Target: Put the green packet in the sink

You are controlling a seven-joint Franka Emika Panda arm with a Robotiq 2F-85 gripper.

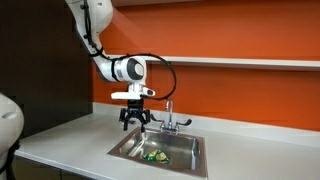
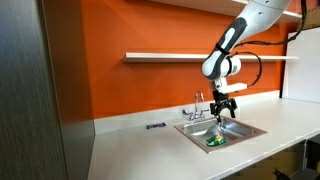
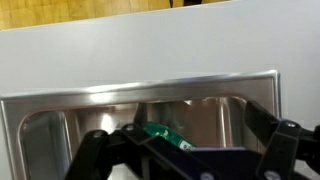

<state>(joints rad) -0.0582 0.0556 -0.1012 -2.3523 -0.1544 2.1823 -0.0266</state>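
The green packet (image 1: 154, 155) lies on the bottom of the steel sink (image 1: 125, 147). It also shows in an exterior view (image 2: 214, 142) and in the wrist view (image 3: 165, 135), partly behind the fingers. My gripper (image 1: 133, 124) hangs above the sink's basin, open and empty. In an exterior view the gripper (image 2: 226, 111) is above the sink (image 2: 250, 129), well clear of the packet. In the wrist view the two black fingers (image 3: 185, 150) spread wide over the basin (image 3: 40, 130).
A faucet (image 1: 169, 118) stands at the back of the sink, close to the gripper. A small dark object (image 2: 155, 126) lies on the white counter (image 2: 140, 150) by the orange wall. A shelf (image 2: 170, 57) runs above.
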